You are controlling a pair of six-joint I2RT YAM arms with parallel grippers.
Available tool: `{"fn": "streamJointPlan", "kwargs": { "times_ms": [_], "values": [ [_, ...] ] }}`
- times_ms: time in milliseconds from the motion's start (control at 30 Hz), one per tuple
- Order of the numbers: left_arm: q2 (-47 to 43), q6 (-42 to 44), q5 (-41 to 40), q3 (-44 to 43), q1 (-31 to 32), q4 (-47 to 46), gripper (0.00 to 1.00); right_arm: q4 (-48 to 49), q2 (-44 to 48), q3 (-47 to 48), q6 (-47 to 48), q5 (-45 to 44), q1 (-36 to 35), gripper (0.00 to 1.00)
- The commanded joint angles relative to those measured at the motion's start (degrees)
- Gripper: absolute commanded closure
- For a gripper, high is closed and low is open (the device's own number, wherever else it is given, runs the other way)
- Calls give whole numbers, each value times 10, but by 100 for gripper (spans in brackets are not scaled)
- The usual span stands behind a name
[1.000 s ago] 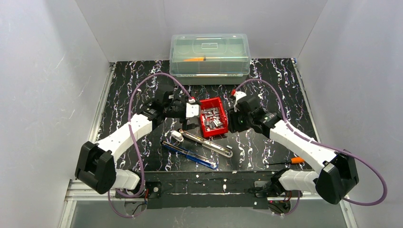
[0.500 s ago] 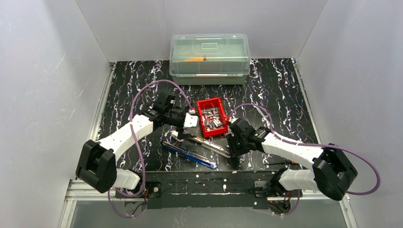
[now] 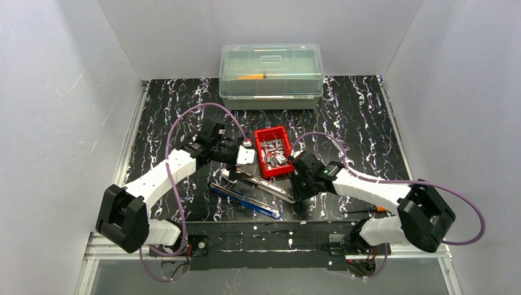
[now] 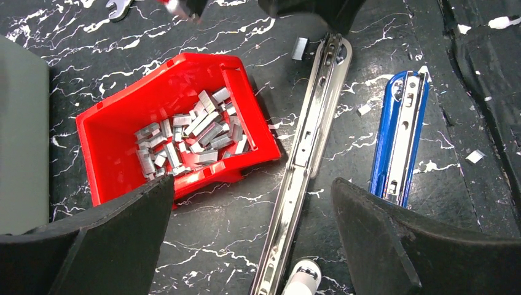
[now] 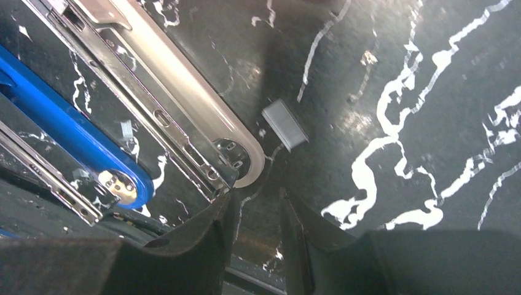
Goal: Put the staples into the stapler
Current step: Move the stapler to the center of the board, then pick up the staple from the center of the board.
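The staples point(image 4: 190, 132) lie in a heap in a small red bin point(image 3: 263, 133), which also shows in the left wrist view point(image 4: 110, 141). Two staplers lie opened flat: a silver one and a blue one point(image 3: 242, 198) point(image 4: 399, 132). My left gripper point(image 4: 252, 187) is open and empty above the silver stapler, beside the bin. My right gripper point(image 5: 257, 212) hovers low at the silver stapler's rounded end point(image 5: 249, 166); its jaws stand a narrow gap apart with nothing between them. One loose staple block point(image 5: 284, 124) lies on the mat by that end.
A clear lidded plastic box point(image 3: 271, 72) stands at the back. An orange-handled screwdriver point(image 3: 382, 208) lies near the front right. A white knob point(image 4: 303, 279) sits by the silver stapler. Small staple scraps point(image 4: 474, 157) dot the black marbled mat point(image 3: 356, 123).
My right arm swung from beside the bin down toward the front, to the silver stapler's near end. My left gripper shifted slightly down and left beside the bin.
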State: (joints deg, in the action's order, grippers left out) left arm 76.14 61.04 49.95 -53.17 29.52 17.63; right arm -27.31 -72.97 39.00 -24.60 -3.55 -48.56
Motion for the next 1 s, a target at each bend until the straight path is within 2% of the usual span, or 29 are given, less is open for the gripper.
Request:
{"fn": "streamJointPlan", "kwargs": {
  "times_ms": [0, 200, 433, 533, 733, 967],
  "values": [
    [-29, -2, 1, 4, -1, 10, 2, 50, -41, 51, 24, 22, -11, 60],
    [-32, 2, -1, 6, -2, 16, 2, 45, -56, 86, 48, 28, -21, 60],
    [-32, -6, 14, -3, -2, 28, 2, -21, 22, 82, 70, -27, 3, 56],
    [-32, -23, 22, -11, -2, 26, 2, 10, 17, 40, 74, -27, 21, 52],
    [-41, -38, 33, -21, -1, 30, 2, 70, -30, 22, 90, -48, 21, 43],
    [-52, -48, 32, -22, -1, 30, 2, 122, -60, -14, 96, -66, 21, 44]
  ]
}}
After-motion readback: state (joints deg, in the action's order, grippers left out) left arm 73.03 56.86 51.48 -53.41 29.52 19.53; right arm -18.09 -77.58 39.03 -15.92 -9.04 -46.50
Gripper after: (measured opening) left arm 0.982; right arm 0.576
